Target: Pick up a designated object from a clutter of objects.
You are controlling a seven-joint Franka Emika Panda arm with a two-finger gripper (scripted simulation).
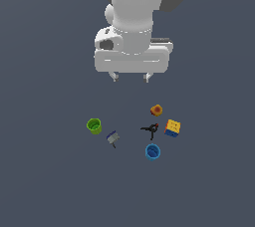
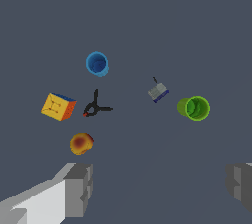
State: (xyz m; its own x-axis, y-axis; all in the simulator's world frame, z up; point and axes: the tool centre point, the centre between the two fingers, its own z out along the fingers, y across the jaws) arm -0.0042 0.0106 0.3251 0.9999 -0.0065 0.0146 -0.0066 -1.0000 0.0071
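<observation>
Clearly, black clamp [image 2: 95,106] is spindly, prongs splayed, red-tipped.

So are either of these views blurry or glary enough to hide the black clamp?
No glare in either. Exterior view: flat, even light, no clear shadows, and the clamp is small and soft-edged. Wrist view: the clamp is sharper, prongs distinct; the tool fingers are cropped at the edge.
</observation>
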